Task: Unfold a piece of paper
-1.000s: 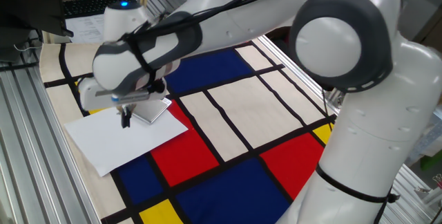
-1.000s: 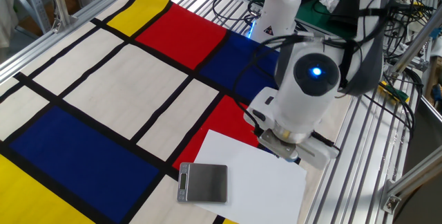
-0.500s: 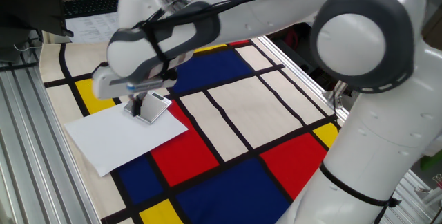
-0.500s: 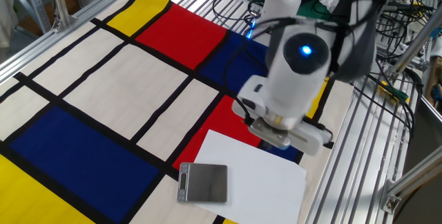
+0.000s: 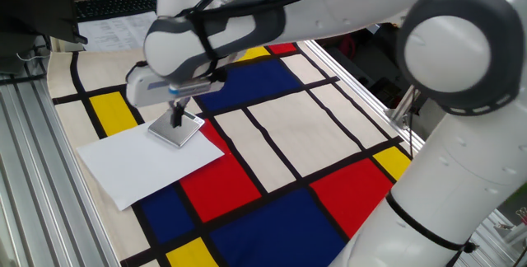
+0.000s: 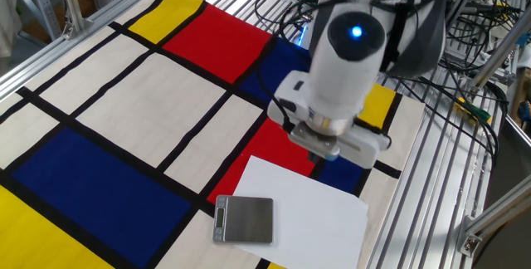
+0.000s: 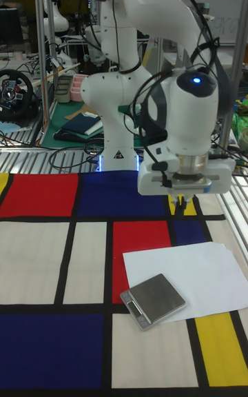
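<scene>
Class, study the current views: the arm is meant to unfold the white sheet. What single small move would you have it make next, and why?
Probably lower the gripper onto a free edge of the piece of paper. It hangs above the sheet's far edge holding nothing, the paper lies flat, and a small grey block sits on one corner, so the uncovered side looks like the easier place to lift.

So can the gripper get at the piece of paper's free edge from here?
Probably yes: the gripper hangs well above the piece of paper, whose far edge lies bare; the grey block sits on the near corner.
</scene>
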`<move>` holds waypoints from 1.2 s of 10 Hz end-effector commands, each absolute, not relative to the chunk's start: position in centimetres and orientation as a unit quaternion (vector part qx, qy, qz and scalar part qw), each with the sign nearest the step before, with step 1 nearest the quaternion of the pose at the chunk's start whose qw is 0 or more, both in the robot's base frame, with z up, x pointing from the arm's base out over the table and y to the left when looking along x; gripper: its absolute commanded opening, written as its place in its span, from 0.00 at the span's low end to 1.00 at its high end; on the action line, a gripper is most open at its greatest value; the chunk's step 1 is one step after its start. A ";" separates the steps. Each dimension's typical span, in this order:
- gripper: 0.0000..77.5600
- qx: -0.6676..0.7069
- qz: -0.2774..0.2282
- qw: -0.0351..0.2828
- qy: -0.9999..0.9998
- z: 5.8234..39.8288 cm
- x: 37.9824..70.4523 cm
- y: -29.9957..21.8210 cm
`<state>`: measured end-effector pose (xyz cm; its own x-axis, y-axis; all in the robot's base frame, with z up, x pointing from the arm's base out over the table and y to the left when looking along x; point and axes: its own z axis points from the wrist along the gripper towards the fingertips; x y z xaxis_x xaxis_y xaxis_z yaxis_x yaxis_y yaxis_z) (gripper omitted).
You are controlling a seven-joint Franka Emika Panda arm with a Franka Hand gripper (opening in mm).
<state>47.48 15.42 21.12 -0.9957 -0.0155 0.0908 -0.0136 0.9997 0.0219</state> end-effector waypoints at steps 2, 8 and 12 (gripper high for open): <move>0.01 0.008 0.011 0.048 -0.999 23.2 47.2 13.1; 0.01 -0.003 0.020 0.055 -0.998 23.5 47.3 7.8; 0.01 -0.004 0.019 0.060 -0.998 23.4 47.0 6.8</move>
<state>47.08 7.44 23.30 -0.9931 0.0062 0.1169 0.0020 0.9993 -0.0362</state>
